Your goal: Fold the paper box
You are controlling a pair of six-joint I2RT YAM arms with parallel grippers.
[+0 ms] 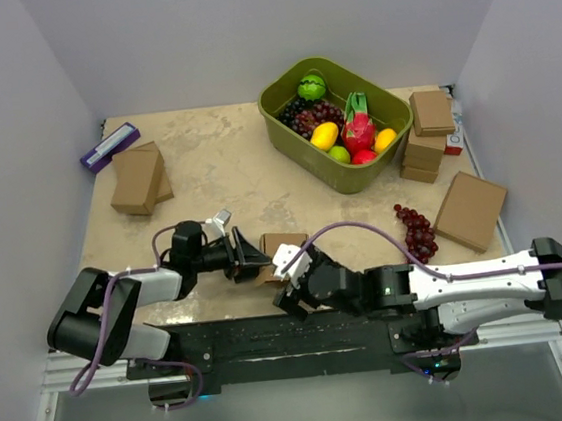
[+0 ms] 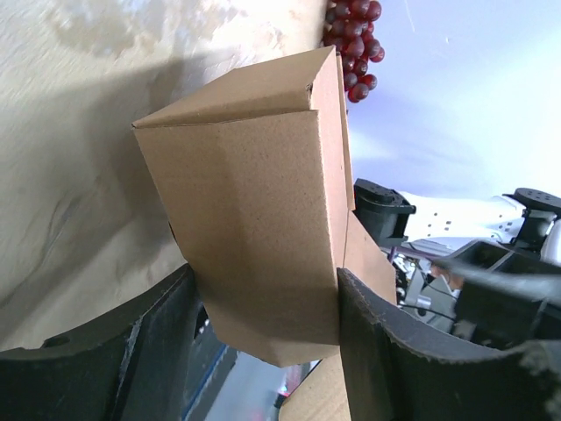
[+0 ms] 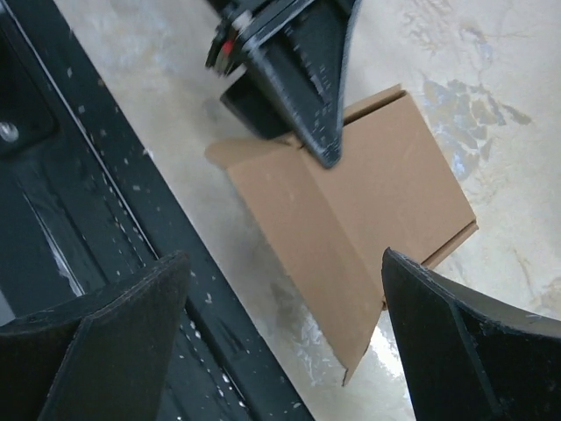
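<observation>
3 plain walls (image 1: pixel 242 34), pale lavender-white, close in the desk (image 1: pixel 216 167) at the back and both sides. The desk top is beige with a mottled, stone-like pattern. A black strip (image 1: pixel 274 337) runs along its near edge. Light is even; shadows are soft.

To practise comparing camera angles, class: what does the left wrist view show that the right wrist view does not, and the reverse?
Only the left wrist view: red grapes beyond the paper box. Only the right wrist view: a long stretch of the black base rail beside the box. Both: the paper box, the left gripper holding it, and the tan table.
</observation>
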